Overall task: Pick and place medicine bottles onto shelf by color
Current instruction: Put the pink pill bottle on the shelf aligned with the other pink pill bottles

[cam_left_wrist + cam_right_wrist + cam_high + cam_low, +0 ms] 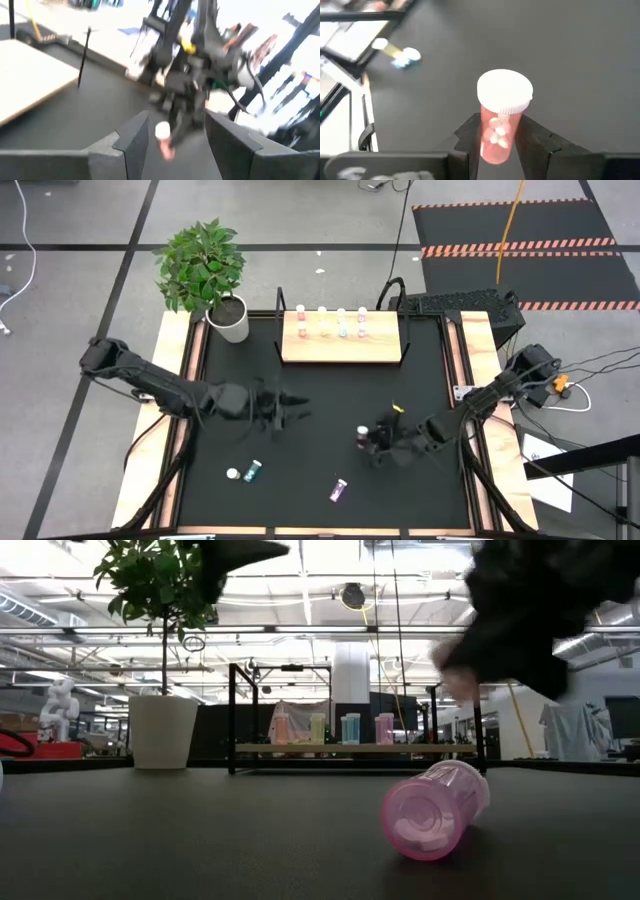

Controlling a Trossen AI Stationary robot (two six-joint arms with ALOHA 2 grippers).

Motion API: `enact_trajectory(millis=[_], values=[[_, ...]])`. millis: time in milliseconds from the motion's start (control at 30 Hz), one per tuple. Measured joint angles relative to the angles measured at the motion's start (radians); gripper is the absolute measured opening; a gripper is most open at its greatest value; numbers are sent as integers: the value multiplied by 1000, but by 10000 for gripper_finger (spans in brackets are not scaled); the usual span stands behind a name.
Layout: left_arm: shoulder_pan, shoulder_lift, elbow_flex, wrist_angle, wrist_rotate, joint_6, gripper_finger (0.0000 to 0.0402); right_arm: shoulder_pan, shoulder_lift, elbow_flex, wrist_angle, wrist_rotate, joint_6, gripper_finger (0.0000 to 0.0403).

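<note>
Squarely between right gripper point(499, 136) fingers sits pink bottle point(501, 115)

Robotics lab, hazard-striped floor mats point(520, 225), trailing cables point(600, 375), exposed ceiling ducts point(350, 595)

From high up you look straight down on the whole table point(320, 400). Down low you look flat across it to the shelf point(350, 749), also seen from above. Each wrist camera peers out close between its own fingers; both show the pink bottle point(501, 125).
</note>
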Motion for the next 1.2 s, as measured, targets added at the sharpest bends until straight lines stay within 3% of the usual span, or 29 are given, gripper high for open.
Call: enact_trajectory(millis=[167,333,433,667,900,1067,1200], values=[[113,10,18,115,87,22,193,-96,0,76,71,1,-447,96],[132,86,119,85,103,133,193,-190,0,147,68,-3,-704,96],[103,160,238,-26,57,216,193,-233,-19,172,63,-4,-797,96],[87,289,551,-522,-118,300,194,-293,-131,176,16,-4,-983,96],[106,349,667,-509,-132,334,228,-296,-185,177,19,-12,-1308,103],[116,391,708,-623,-54,399,265,-296,-189,176,26,-34,-1326,108],[101,412,750,-639,-18,525,253,-296,-191,176,33,-37,-1323,106]])
